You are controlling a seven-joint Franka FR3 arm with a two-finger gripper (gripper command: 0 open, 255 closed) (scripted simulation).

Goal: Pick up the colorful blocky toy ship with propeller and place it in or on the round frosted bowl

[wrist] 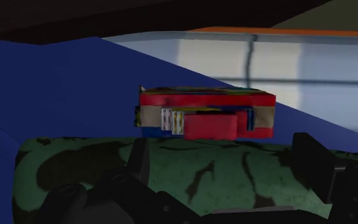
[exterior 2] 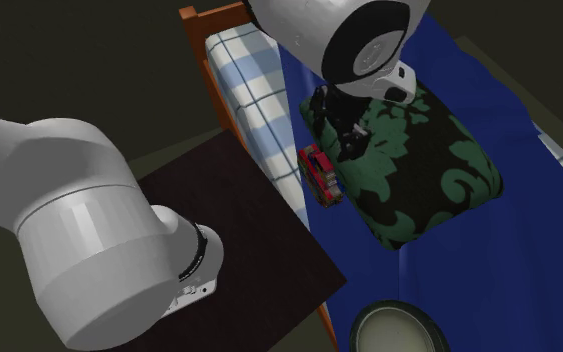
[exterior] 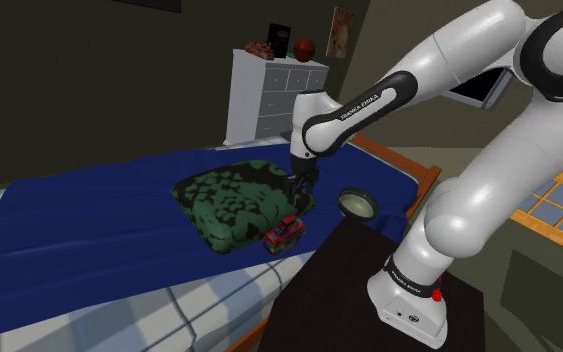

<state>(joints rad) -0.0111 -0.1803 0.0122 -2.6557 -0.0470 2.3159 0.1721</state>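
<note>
My gripper point(exterior: 301, 192) hangs empty, fingers spread, over the green cushion point(exterior: 231, 205); the toy ship point(exterior: 282, 234) lies beside it on the blue blanket point(exterior: 99, 220), probably light and rigid, so I'd pinch its flat long sides.

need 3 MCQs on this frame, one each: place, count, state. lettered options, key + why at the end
1. Where is the red blocky toy ship?
A. on the blue blanket, beside the green-and-black patterned pillow
B. on the middle of that pillow
C. in the air, clear of the blanket

2. How many pillows lie on the blanket?
A. three
B. one
C. two

3. The all-black two-finger gripper is:
A. shut on the toy ship
B. shut on nothing
C. open, empty

Key:
1 A, the shoulder view shows the ship on blue cloth at the pillow's edge.
2 B, a single pillow shows on the blanket.
3 C, in the wrist view the fingers stand apart, with the ship beyond them.
</note>
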